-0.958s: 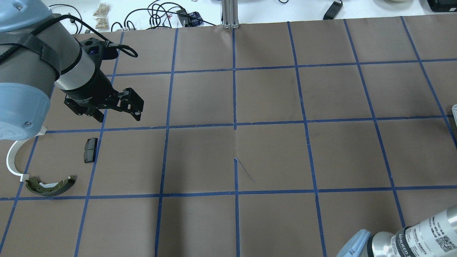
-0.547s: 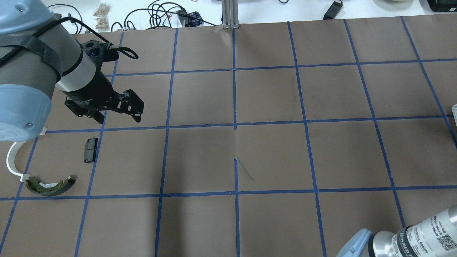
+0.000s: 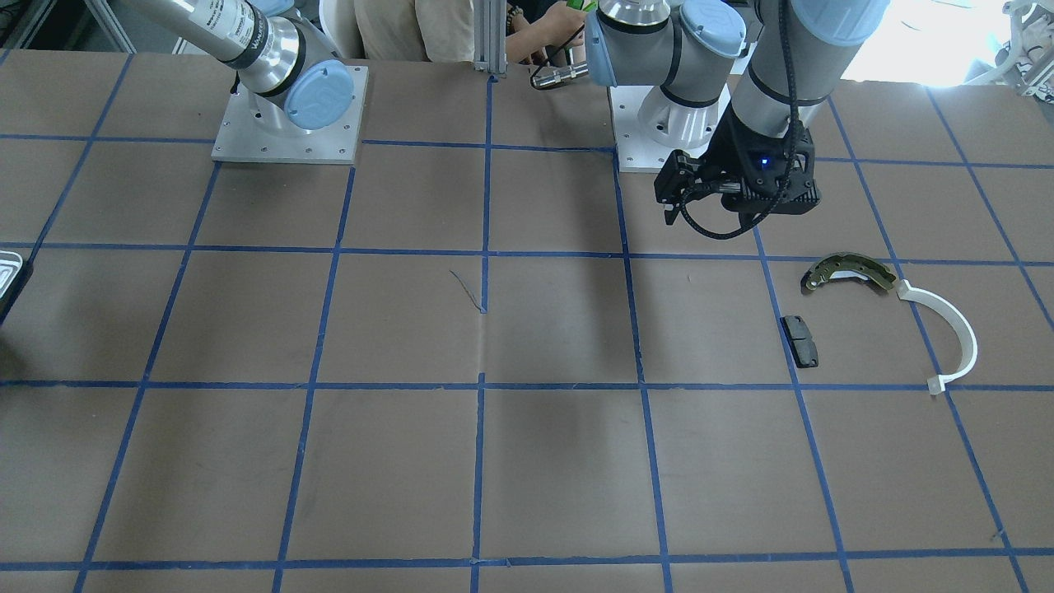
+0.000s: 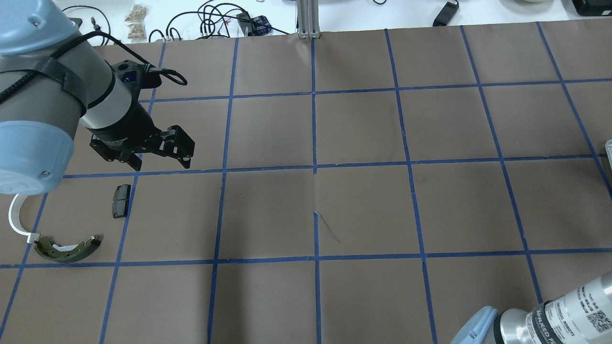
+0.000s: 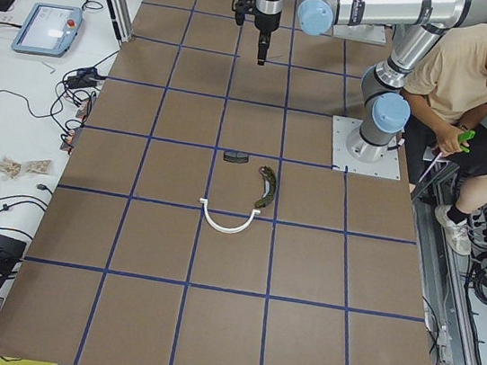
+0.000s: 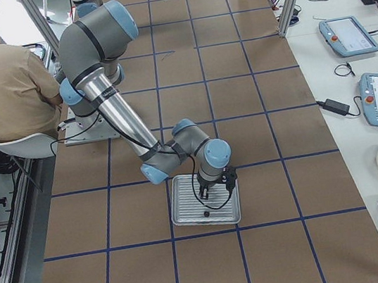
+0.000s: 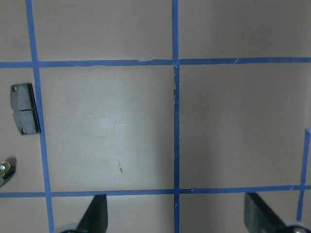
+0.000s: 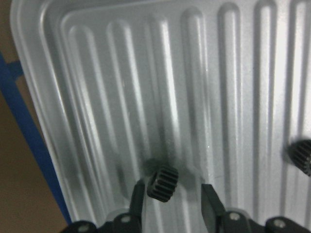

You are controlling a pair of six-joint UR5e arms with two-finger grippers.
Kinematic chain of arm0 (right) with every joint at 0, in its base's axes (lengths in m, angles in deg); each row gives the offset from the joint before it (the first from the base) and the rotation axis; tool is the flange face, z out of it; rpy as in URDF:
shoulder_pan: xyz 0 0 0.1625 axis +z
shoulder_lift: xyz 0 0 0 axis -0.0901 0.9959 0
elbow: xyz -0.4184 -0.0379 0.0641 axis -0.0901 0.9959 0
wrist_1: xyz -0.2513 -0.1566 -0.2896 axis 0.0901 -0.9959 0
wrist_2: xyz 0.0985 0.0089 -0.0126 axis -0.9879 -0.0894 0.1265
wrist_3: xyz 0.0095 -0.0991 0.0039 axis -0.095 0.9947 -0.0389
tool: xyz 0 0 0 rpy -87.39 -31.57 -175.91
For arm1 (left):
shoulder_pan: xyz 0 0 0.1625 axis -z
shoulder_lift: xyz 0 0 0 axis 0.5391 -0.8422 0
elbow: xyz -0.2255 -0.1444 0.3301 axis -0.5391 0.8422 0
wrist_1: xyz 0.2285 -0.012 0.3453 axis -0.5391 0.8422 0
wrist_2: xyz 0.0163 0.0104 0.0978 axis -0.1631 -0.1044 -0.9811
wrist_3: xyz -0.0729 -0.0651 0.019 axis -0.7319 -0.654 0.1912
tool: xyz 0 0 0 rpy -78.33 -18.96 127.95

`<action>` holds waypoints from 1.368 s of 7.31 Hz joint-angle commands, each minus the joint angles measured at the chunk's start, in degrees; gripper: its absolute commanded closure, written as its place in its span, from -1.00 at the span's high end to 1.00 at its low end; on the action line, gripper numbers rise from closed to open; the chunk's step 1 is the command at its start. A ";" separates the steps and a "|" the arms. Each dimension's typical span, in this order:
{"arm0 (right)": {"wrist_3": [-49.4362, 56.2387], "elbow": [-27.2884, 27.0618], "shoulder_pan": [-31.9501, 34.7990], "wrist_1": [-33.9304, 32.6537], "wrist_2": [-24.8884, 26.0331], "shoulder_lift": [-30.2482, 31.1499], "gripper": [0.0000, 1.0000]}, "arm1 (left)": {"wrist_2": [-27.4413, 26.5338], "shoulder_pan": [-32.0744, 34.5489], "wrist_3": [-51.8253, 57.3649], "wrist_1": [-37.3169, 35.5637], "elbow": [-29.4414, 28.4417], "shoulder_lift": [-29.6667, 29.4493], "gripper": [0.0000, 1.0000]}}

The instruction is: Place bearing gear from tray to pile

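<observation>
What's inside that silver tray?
A small black gear between the right gripper's half-open fingers, plus another gear cut off at the edge. The gripper hides some tray floor.

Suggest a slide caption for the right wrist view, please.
Half-open right gripper poised at a small black toothed gear resting in the ribbed silvery-metal tray.

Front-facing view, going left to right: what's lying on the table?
tray at the left edge → black pad → brake shoe → white arc
</observation>
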State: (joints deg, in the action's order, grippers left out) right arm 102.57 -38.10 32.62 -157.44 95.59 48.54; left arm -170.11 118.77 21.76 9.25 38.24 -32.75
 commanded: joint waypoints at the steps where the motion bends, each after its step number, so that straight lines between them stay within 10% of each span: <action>1: -0.25 0.16 0.00 -0.30 -0.36 -0.34 0.00 | -0.02 0.08 0.38 -0.03 0.15 -0.06 1.00; 10: -0.51 0.51 0.09 -1.44 -2.38 0.27 0.04 | -0.02 -0.01 0.47 -0.47 0.15 -0.41 1.00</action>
State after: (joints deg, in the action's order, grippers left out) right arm 101.99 -37.68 32.71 -158.85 93.62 48.68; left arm -170.13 118.76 22.22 8.87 38.38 -33.21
